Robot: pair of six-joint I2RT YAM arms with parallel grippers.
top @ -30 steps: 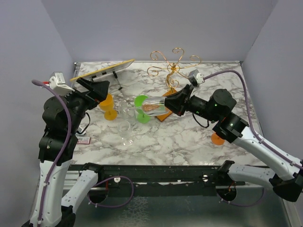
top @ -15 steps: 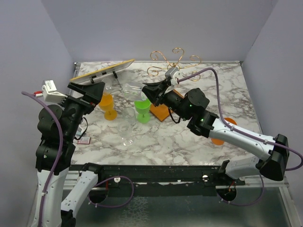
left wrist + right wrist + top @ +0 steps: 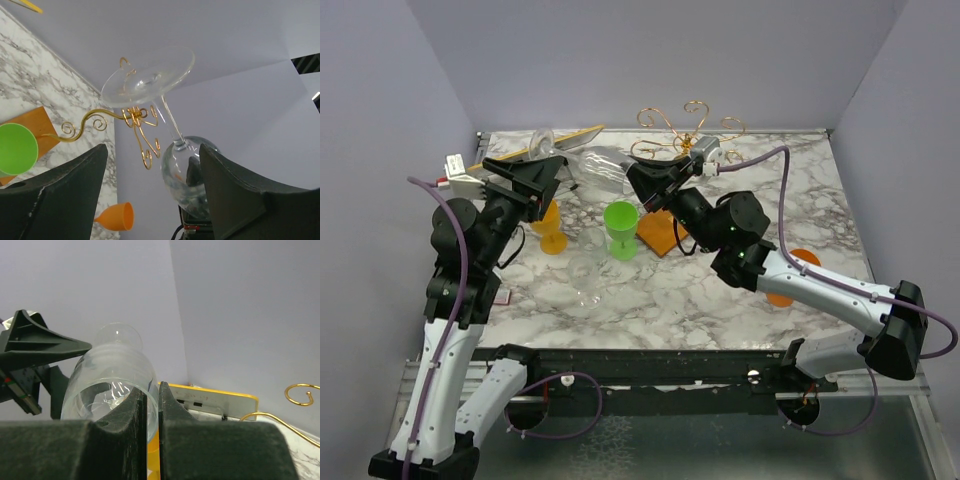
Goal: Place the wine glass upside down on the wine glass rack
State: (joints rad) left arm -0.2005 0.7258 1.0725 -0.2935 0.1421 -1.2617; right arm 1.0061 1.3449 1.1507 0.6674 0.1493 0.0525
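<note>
Wine glass: tilted on its side in the air, just left of the wine glass rack
Right gripper: fingers pinching the bowl's wall
Left gripper: fingers spread, empty, farther left of the rack

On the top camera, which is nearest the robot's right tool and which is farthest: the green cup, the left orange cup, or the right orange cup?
1. The green cup, mid-table, just nearer the camera than the right tool.
2. The left orange cup, standing by the left arm.
3. The right orange cup, far right, partly hidden behind the right arm.
</note>
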